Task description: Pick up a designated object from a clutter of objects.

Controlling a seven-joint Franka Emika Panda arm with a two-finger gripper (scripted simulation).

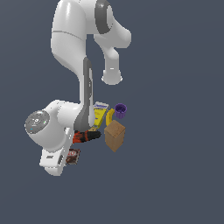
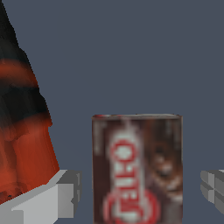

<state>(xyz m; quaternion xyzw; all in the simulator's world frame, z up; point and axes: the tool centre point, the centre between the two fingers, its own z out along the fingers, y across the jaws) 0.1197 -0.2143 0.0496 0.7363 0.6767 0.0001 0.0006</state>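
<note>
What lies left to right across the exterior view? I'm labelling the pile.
Small brown box → power drill → yellow box → tan box; banana and purple cup overlap these in order, so I omit them.

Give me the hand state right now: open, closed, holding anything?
Hand: open, holding nothing. One finger shows on each side of the small brown box, with gaps between fingers and box.
</note>
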